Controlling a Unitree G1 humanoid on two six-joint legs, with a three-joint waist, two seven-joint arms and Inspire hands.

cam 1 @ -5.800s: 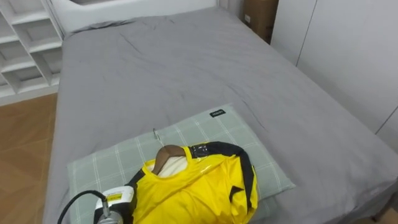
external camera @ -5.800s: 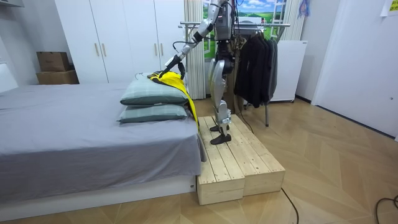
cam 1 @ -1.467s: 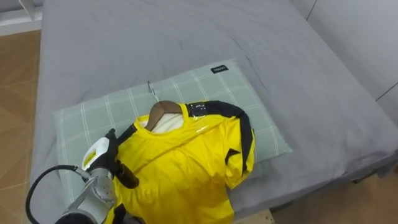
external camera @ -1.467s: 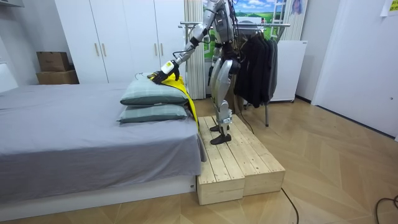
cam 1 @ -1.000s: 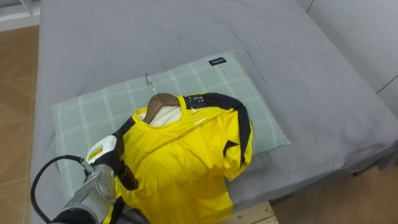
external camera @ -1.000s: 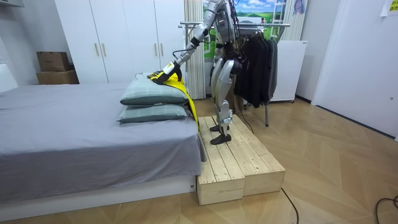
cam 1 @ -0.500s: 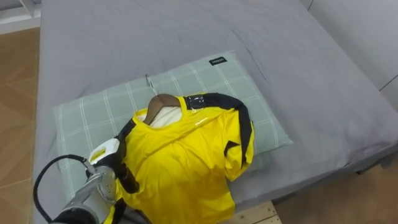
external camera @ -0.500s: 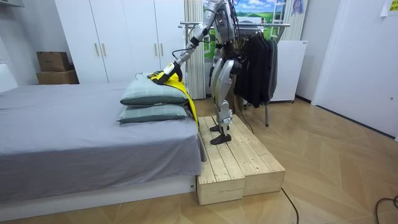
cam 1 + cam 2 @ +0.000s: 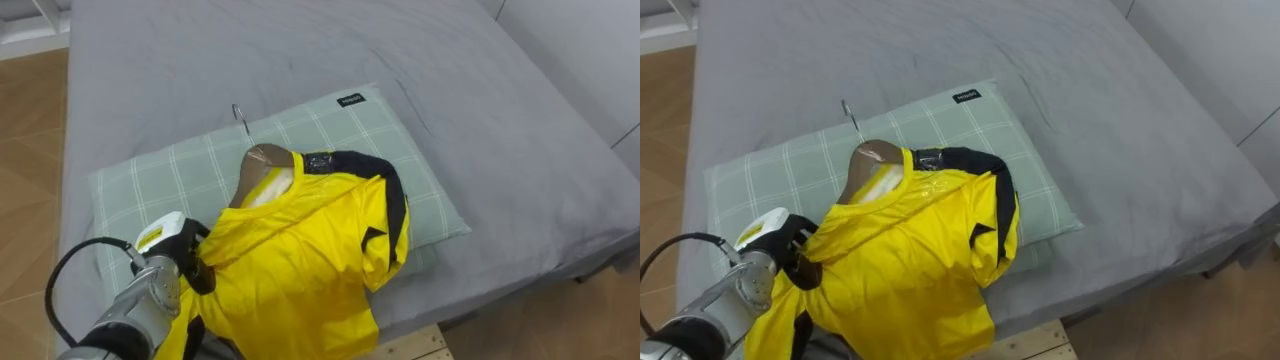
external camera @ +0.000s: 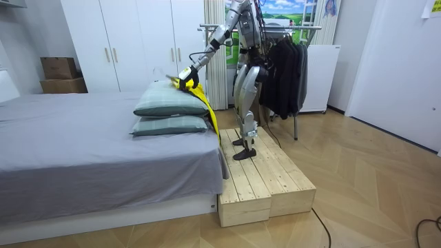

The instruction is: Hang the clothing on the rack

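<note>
A yellow shirt [image 9: 300,250] with dark trim hangs on a wooden hanger [image 9: 262,165] and lies across a green checked pillow [image 9: 380,140] at the bed's near edge. The hanger's metal hook [image 9: 240,115] points toward the far side of the bed. My left hand [image 9: 170,250] comes in from the lower left. Its dark fingers [image 9: 203,272] are curled into the shirt's left shoulder, where the hanger's arm runs. The hanger's neck is tilted up off the pillow. In the room view the left hand [image 10: 186,74] holds the shirt [image 10: 200,93] just above the stacked pillows.
The grey bed [image 9: 300,50] stretches ahead, with wood floor [image 9: 25,120] on its left. I stand on a wooden platform [image 10: 269,179] beside the bed. Behind me is a clothes rack [image 10: 289,29] with dark garments [image 10: 282,69]. White wardrobes line the far wall.
My left hand's fingers have curled onto the shirt's shoulder and come down a little. The hanger's neck and hook have lifted and tipped up off the pillow.
</note>
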